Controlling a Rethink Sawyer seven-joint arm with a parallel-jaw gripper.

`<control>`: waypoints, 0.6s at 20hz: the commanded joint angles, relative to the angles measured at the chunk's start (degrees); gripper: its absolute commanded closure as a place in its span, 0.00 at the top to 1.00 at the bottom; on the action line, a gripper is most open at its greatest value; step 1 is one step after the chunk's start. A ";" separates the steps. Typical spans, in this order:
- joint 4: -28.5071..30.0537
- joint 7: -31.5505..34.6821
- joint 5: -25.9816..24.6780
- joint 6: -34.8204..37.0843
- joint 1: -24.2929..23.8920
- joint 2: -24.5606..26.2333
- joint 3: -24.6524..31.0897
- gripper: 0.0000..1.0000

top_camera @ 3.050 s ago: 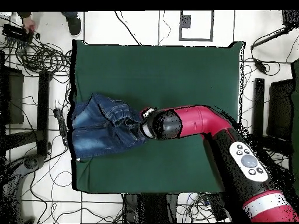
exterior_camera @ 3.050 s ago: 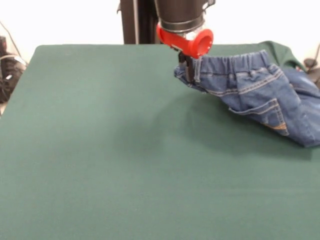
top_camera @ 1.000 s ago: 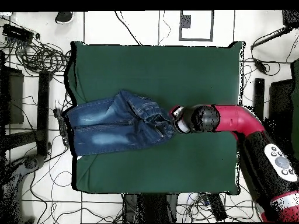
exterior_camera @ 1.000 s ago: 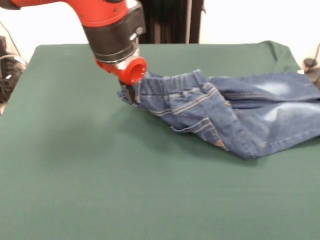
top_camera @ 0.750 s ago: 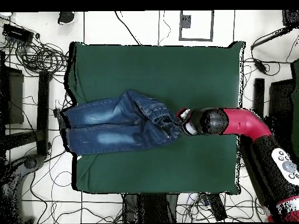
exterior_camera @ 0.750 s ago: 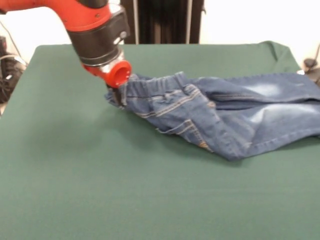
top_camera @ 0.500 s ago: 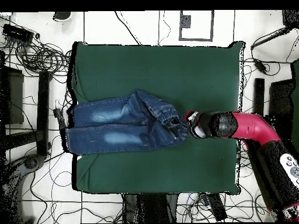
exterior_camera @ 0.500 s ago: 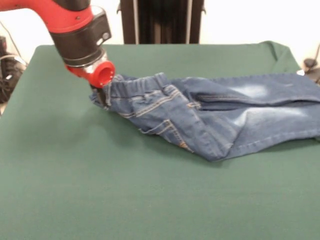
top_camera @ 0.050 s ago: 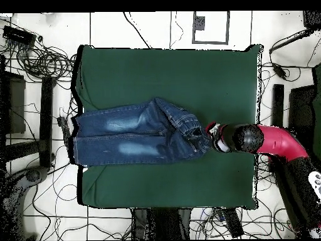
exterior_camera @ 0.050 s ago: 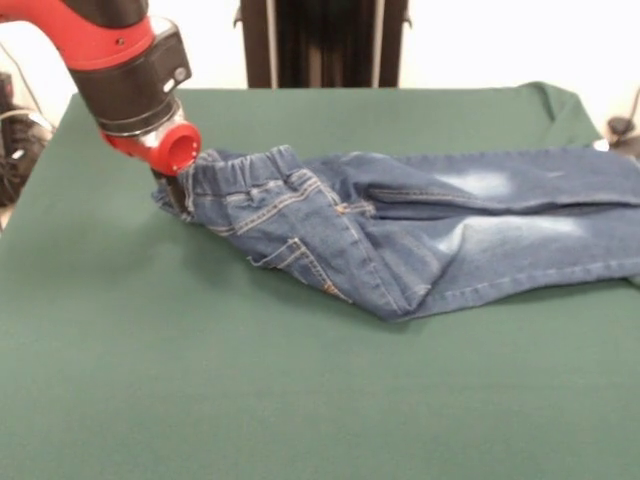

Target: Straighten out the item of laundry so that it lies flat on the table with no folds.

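The small blue denim jeans with an elastic waistband and faded whitish thigh patches (exterior_camera @ 0.050 s ago: 420, 235) lie stretched across the wide dark green cloth-topped table (exterior_camera @ 0.050 s ago: 300, 400), their long axis running across the width of the table. In the overhead view the jeans (top_camera @ 0.050 s ago: 135, 133) have their leg ends at one side edge of the table (top_camera @ 0.050 s ago: 169, 69) and the waistband toward the middle. The legs lie side by side and mostly flat, but the seat and waist part is rumpled, with one hip folded over and raised off the cloth.

The black gripper (exterior_camera @ 0.050 s ago: 180, 195) under the red and black arm's red collar is clamped on the end of the waistband, holding that corner slightly lifted. In the overhead view the gripper (top_camera @ 0.050 s ago: 212, 135) sits at the waistband end, with the arm reaching in from the opposite table side to the leg ends.

So the whole garment lies away from the claw along one line, waist nearest, cuffs farthest. Any further pull, I judge, must run along that axis, away from the cuffs, to draw out the remaining fold near the waist.
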 commanded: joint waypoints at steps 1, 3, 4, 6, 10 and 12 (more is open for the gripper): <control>-4.54 -20.11 -3.26 0.33 -0.19 -2.27 2.56 0.00; -4.96 -20.74 -3.02 1.03 -0.39 -2.57 2.66 0.00; -5.11 -20.96 -2.90 1.29 -0.45 -2.70 2.67 0.00; -5.87 -21.93 -2.49 2.37 -0.68 -2.77 2.78 0.00; -7.36 -23.66 -2.28 4.20 -1.06 -2.82 2.90 0.00; -7.73 -23.90 -2.13 4.54 -1.26 -2.91 2.89 0.00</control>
